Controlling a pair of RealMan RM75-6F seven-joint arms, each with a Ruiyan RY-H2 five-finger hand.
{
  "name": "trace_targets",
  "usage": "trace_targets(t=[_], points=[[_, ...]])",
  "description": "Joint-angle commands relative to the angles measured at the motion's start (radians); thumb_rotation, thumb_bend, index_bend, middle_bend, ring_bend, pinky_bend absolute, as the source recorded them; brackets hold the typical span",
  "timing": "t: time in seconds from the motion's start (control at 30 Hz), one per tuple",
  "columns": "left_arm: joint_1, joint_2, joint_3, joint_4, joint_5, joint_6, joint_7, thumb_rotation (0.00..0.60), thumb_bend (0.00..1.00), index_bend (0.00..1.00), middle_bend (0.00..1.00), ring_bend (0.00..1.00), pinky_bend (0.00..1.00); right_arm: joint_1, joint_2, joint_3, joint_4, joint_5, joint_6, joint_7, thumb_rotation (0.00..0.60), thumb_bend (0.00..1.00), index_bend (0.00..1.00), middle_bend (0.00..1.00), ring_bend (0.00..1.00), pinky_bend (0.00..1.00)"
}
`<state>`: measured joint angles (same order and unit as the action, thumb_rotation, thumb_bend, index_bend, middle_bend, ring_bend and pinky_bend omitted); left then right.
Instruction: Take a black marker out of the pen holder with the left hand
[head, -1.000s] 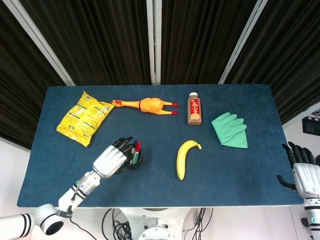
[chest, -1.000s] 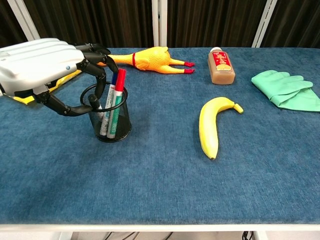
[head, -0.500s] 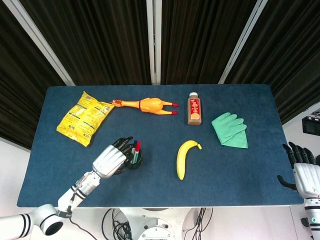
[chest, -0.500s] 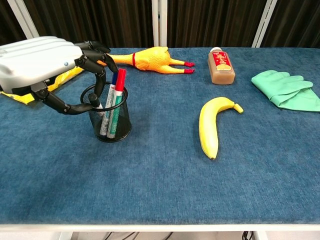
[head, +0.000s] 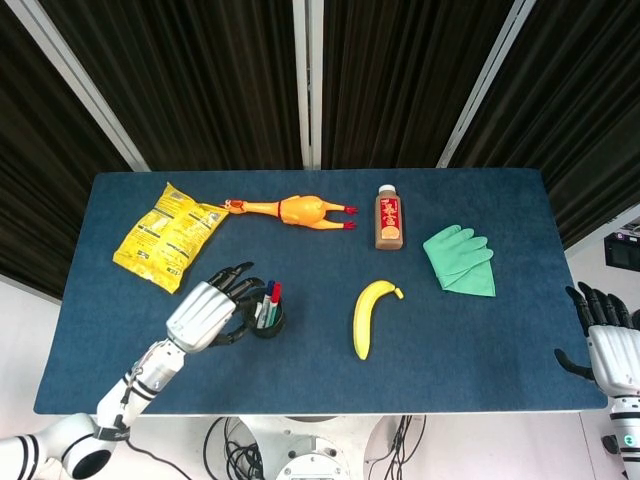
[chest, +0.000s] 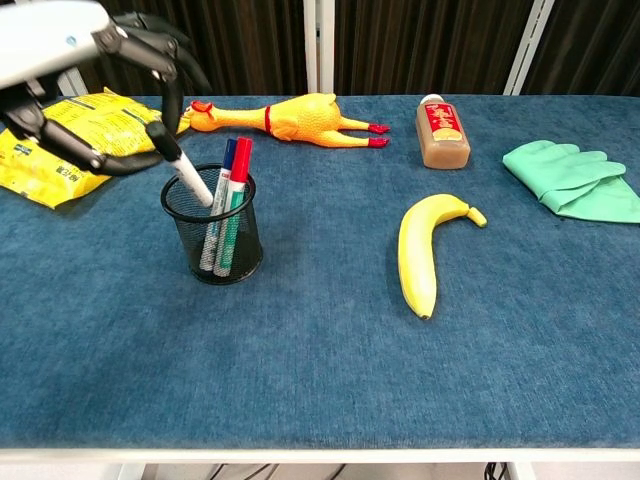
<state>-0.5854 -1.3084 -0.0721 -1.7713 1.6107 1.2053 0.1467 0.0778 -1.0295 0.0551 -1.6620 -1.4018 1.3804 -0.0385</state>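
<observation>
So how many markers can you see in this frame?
3. The black marker is pinched by the left hand, half lifted from the pen holder. The red marker and blue marker stand inside. Others may be hidden.

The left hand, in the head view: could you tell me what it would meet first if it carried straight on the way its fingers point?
Probably the rubber chicken. The left hand, holding the black marker beside the pen holder, points up-right across the table; height is unclear, so it might pass above.

Left robot hand (chest: 80, 75) raised, fingers curled, pinching; right robot hand (head: 610, 345) idle, open.
</observation>
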Motion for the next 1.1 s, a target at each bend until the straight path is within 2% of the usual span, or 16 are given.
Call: trace_targets(t=[0.03,0.27,0.5,0.77,0.9,1.03,1.1], points=[[0.023,0.065,-0.009,-0.061,0.002,0.039,-0.043,0.600,0.39,0.60,0.24,0.07,0.22,-0.003,-0.009,0.005,0.009,-0.009,0.018,0.006,0.600,0.18,0.00,0.00,0.00,0.00],[0.077,0.149,-0.027,-0.086,-0.026,0.117,-0.089,0.600,0.40,0.61,0.25,0.07,0.22,-0.010,-0.038,0.009,0.053,-0.059,0.073,0.035,0.600,0.18,0.00,0.00,0.00,0.00],[0.119,0.162,-0.034,-0.001,-0.124,0.119,-0.162,0.600,0.40,0.62,0.25,0.07,0.22,-0.012,-0.034,0.007,0.044,-0.087,0.093,0.030,0.600,0.18,0.00,0.00,0.00,0.00],[0.111,0.150,-0.020,0.091,-0.209,0.010,-0.165,0.600,0.41,0.62,0.25,0.07,0.22,-0.009,-0.041,0.006,0.045,-0.097,0.094,0.022,0.600,0.18,0.00,0.00,0.00,0.00],[0.089,0.155,-0.010,0.092,-0.241,-0.063,-0.120,0.600,0.41,0.62,0.25,0.07,0.21,-0.009,-0.041,0.006,0.045,-0.095,0.095,0.020,0.600,0.18,0.00,0.00,0.00,0.00],[0.062,0.137,-0.008,0.096,-0.295,-0.127,-0.021,0.600,0.42,0.62,0.25,0.07,0.21,-0.009,-0.041,0.005,0.045,-0.091,0.089,0.019,0.600,0.18,0.00,0.00,0.00,0.00],[0.051,0.121,-0.009,0.102,-0.316,-0.143,0.025,0.600,0.41,0.57,0.25,0.07,0.20,-0.009,-0.041,0.005,0.046,-0.089,0.088,0.020,0.600,0.18,0.00,0.00,0.00,0.00]])
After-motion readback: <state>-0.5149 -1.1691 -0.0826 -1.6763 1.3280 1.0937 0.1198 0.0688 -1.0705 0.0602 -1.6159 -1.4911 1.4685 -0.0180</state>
